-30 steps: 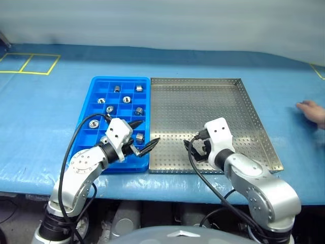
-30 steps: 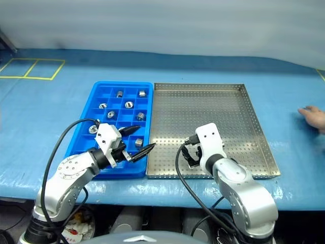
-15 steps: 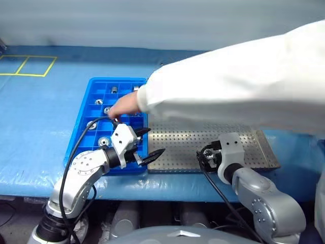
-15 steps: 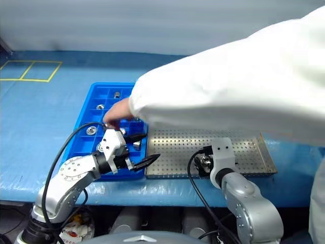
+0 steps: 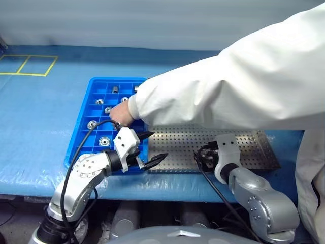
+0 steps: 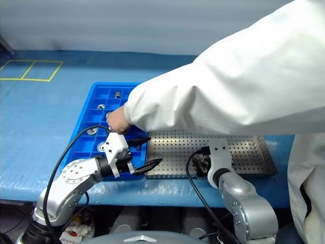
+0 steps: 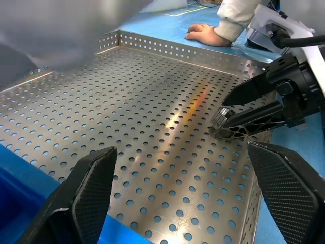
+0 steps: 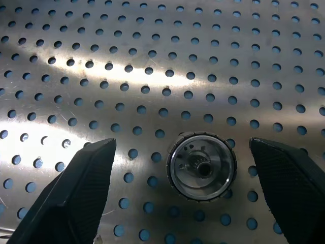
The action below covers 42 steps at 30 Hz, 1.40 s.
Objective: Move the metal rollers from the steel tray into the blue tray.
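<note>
fingers on both grippers stand wide apart and hold nothing. my right gripper (image 8: 177,198) points down over the near part of the steel tray (image 5: 254,147), one metal roller (image 8: 202,166) lying on the perforated floor between its fingers, untouched. my left gripper (image 5: 152,147) hangs at the near edge of the blue tray (image 5: 84,114), its fingers (image 5: 157,160) reaching over the seam toward the steel tray.

what has changed: a second ago the person was only a hand resting far off at the right edge of the table. now a white sleeve (image 5: 228,86) lies across the whole steel tray and the person's hand (image 5: 122,113) is down in the blue tray, just beyond my left gripper. the head camera has hardly moved, so both trays sit almost the same in frame; i don't read that as the trays moving. my judgement: with an arm over the workspace i should wait before closing on the roller.

materials: steel tray is dull silver sheet, regular round holes, low perforated rim, streaky glare. the roller is a short bright cylinder, ribbed rim, dark hollow centre; likely slick and prone to rolling if tipped. blue tray is glossy moulded plastic with square cells, several rollers (image 5: 104,141) already sitting in them. table cover is blue, wrinkled film. gripper fingers are black with cross-hatched pads.
</note>
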Motion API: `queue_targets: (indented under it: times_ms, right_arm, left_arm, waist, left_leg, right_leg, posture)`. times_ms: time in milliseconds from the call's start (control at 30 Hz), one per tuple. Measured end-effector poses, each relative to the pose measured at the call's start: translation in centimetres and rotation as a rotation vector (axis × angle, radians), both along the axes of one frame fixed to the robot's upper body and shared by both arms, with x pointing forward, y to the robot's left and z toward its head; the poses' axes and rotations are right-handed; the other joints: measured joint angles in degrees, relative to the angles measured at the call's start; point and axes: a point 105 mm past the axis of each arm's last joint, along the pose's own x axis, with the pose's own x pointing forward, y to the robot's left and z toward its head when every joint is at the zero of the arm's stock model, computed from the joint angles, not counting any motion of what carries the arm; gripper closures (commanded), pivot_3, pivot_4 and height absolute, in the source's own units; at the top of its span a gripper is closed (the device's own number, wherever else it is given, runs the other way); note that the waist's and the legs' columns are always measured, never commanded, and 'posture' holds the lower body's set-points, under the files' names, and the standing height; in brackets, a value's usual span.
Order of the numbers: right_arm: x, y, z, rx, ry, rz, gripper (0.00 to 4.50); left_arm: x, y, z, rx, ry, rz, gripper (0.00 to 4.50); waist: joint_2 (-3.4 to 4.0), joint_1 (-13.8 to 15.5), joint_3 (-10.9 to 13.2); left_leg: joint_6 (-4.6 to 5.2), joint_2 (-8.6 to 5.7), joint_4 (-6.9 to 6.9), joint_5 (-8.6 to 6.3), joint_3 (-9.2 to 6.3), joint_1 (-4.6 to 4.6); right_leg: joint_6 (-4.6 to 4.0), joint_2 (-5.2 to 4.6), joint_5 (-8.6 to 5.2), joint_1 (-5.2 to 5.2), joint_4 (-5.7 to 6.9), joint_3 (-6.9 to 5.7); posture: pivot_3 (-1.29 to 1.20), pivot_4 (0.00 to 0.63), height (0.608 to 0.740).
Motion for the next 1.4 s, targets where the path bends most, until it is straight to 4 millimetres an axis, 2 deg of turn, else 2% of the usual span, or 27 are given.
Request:
queue_targets:
  times_ms: [900,1000,1200,1233,1400]
  right_arm:
    - [-0.08,-0.44,-0.87,-0.017,0.036,-0.022,0.05]
    - [-0.09,-0.45,-0.89,-0.018,0.037,-0.022,0.65]
    - [-0.09,-0.48,-0.9,-0.018,0.038,-0.024,2.59]
    - [-0.08,-0.47,-0.9,-0.018,0.038,-0.024,2.81]
    - [0.23,-0.41,-0.69,-0.022,0.029,-0.02,2.8]
  left_arm:
    - [-0.13,-0.19,0.11,0.002,0.001,0.01,0.0]
    - [-0.13,-0.19,0.11,0.002,0.001,0.01,0.0]
    - [-0.21,-0.16,0.02,0.001,0.003,0.01,0.0]
    - [-0.21,-0.16,0.03,0.0,0.003,0.01,0.0]
    - [-0.14,0.26,0.03,-0.004,0.0,0.03,0.0]
  waist:
    - [0.0,0.32,0.0]
    - [0.0,0.34,0.0]
    - [0.0,0.35,0.0]
    - [0.0,0.36,0.0]
    - [0.0,0.37,0.0]
  left_leg:
    - [0.0,0.0,0.0,0.0,0.0,0.0]
    - [0.0,0.0,0.0,0.0,-0.01,0.0]
    - [0.0,0.0,0.0,0.0,0.0,0.0]
    - [0.0,0.0,0.0,0.0,-0.01,0.0]
    - [0.0,0.0,0.0,0.0,0.0,0.0]
  right_leg:
    - [0.0,0.0,0.0,0.01,0.0,0.0]
    - [0.0,0.0,0.0,0.01,0.0,0.0]
    - [0.0,0.0,0.0,0.01,0.0,0.0]
    - [0.0,0.0,0.0,0.01,0.0,0.0]
    - [0.0,0.0,0.0,0.0,0.01,0.0]
  posture:
    - [0.18,0.15,0.74]
    - [0.18,0.15,0.74]
    - [0.18,0.15,0.74]
    - [0.18,0.15,0.74]
    - [0.2,0.15,0.74]
